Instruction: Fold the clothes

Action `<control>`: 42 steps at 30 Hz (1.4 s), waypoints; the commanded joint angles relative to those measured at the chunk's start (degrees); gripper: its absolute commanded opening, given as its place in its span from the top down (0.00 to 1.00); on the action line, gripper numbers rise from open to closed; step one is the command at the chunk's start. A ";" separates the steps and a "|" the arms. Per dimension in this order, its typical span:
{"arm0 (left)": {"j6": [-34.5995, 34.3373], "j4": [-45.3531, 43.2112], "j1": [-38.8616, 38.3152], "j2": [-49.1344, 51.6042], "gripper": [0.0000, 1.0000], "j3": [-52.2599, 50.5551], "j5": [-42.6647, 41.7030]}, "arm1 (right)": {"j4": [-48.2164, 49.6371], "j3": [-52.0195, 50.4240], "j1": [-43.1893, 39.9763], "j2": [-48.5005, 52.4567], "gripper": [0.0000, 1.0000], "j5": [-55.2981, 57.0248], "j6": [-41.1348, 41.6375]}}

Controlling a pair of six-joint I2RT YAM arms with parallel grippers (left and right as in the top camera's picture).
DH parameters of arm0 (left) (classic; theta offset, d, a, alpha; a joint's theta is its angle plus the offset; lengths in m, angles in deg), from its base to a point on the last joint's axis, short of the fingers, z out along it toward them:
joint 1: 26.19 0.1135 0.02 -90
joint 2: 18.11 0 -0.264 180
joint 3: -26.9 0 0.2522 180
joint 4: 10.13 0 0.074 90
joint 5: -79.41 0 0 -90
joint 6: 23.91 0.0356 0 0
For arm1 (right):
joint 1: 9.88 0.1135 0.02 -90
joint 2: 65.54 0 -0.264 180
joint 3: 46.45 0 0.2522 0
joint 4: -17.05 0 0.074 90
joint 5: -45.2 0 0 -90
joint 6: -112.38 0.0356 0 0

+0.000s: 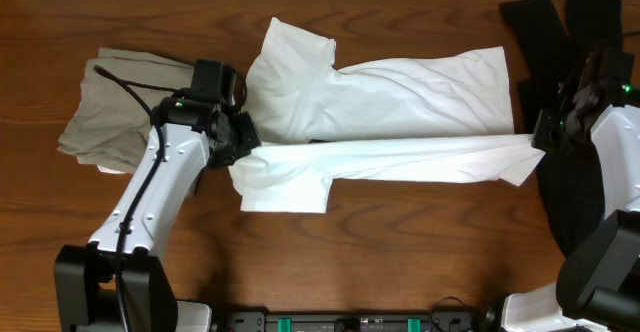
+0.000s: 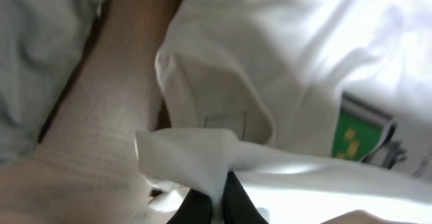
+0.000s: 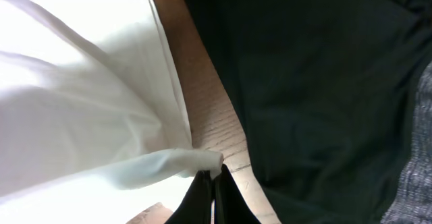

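A: Looking at the large white cotton T-shirt (image 1: 400, 102) lying lengthwise across the middle of the brown wooden table (image 1: 400, 262), its near long edge stretching as a narrow band between the two arms.

B: Agreeing. Holding that band at both ends: left gripper (image 1: 243, 144) clamping shut on the white cloth at the sleeve end, right gripper (image 1: 540, 147) pinching shut on the hem corner.

A: Getting anything more from the wrist cameras?

B: Catching, from the left wrist, the green chest logo (image 2: 354, 133) with dark marks beside it, plus the collar opening (image 2: 223, 109), neither showing from overhead. Seeing, from the right wrist, the white corner bunching right at the dark fingertips (image 3: 199, 204), with a strip of bare wood separating it from the black fabric garment (image 3: 324, 82).

A: Checking edges and room?

B: Noting a crumpled grey-olive garment (image 1: 110, 112) lying just beside the left gripper, on its outer side, and the black fabric garment running along the table's right edge, passing under the right arm. Finding open wood along the near side and a thinner strip along the far edge.
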 commanded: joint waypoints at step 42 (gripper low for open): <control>-5.73 -5.44 1.66 0.04 0.94 0.09 1.38 | 12.28 -16.17 -0.48 0.48 0.92 -13.33 -1.92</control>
